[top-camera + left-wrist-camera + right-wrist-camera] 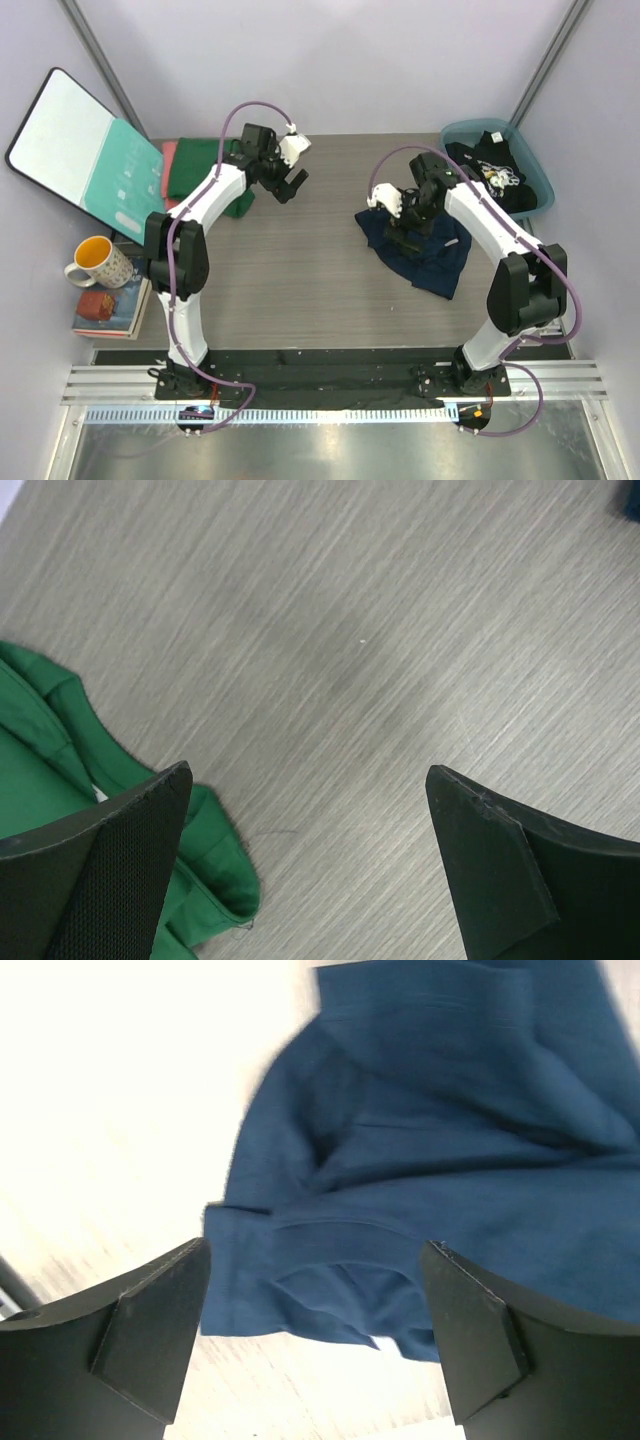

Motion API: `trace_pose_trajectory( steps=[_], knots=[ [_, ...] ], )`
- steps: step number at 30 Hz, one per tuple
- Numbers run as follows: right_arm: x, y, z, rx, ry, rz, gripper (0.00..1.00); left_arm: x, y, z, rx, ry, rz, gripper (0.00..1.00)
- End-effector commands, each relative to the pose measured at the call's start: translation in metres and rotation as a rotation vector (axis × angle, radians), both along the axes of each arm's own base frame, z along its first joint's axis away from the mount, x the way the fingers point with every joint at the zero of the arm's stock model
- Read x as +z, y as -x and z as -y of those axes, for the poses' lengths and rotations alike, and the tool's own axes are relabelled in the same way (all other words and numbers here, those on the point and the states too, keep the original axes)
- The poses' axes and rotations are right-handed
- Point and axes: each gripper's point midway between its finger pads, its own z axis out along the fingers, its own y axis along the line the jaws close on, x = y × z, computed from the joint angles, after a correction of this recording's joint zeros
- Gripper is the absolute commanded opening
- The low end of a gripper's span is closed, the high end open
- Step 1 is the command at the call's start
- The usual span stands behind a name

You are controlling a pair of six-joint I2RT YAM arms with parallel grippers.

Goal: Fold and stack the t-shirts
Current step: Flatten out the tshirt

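While the right jaws are hanging open just over the crumpled navy t-shirt [450, 1160] on the table [300, 260], they should be pinching only its edge, and the left jaws are hovering open beside the green t-shirt [25, 780].

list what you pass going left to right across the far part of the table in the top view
teal-and-white board -> salmon-pink t-shirt -> green t-shirt -> left gripper -> navy t-shirt -> black t-shirt in the bin
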Motion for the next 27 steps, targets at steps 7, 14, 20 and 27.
trace_pose_trajectory(
  steps=[7,14,20,27],
  knots=[
    [-0.037,0.007,0.003,-0.06,0.03,-0.032,0.85,0.033,-0.017,0.035,-0.035,0.066,0.083,1.0],
    [-0.06,-0.023,0.018,-0.174,0.115,0.053,0.72,0.034,-0.009,0.032,-0.022,0.068,0.083,1.0],
    [-0.059,-0.055,0.028,-0.227,0.172,0.155,0.22,0.035,0.001,0.028,-0.012,0.071,0.086,1.0],
    [-0.027,-0.081,0.039,-0.244,0.234,0.284,0.01,0.03,0.006,0.027,-0.019,0.069,0.078,1.0]
  ],
)
